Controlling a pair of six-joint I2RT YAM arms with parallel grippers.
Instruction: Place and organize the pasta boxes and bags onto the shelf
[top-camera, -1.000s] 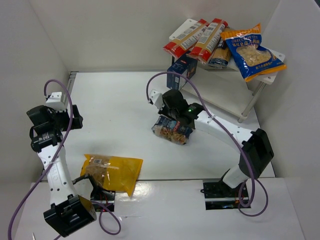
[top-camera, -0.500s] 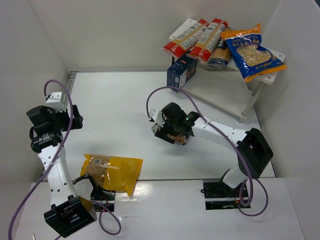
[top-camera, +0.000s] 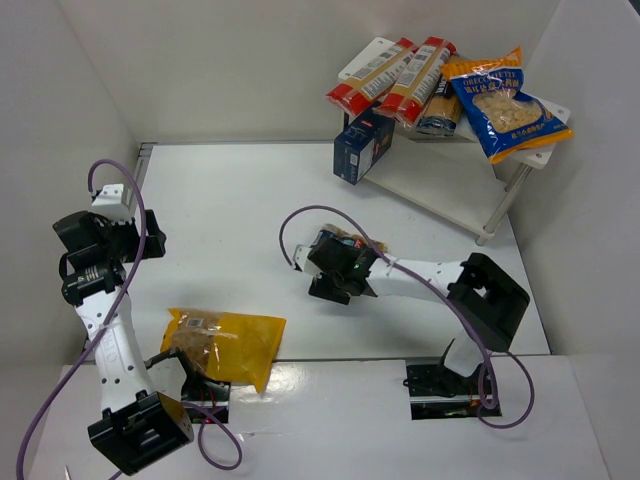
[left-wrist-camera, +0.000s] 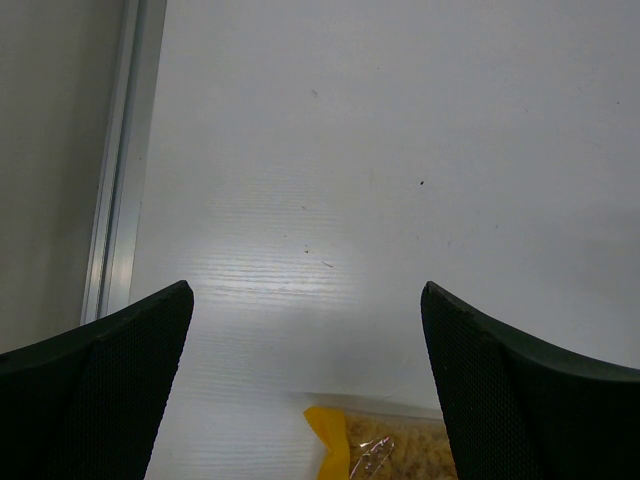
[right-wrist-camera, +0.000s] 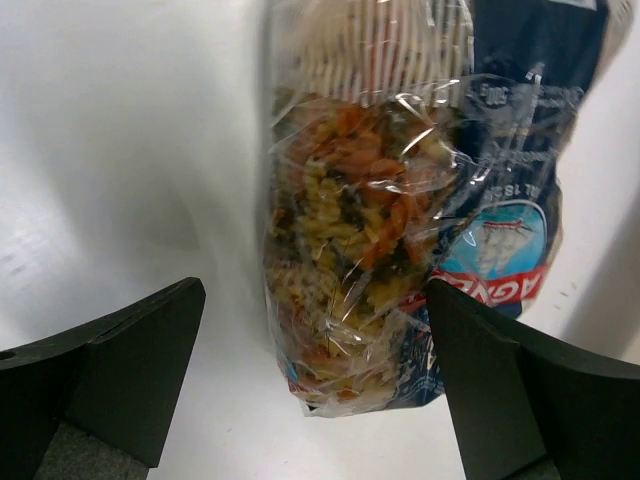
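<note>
Sitting lower than a second ago, right end effector (right-wrist-camera: 315, 290) spread apart astride spiral pasta bag (right-wrist-camera: 380, 230).

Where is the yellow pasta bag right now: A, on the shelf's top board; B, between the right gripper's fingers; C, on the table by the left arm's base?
C: the yellow bag lies flat on the table right beside the left arm's base.

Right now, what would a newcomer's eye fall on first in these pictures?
The colourful heap on top of the shelf at far right: two spaghetti bags and a blue-and-orange bag. Next, the yellow bag lying at near left, and the right gripper open around a bag of spiral pasta.
</note>
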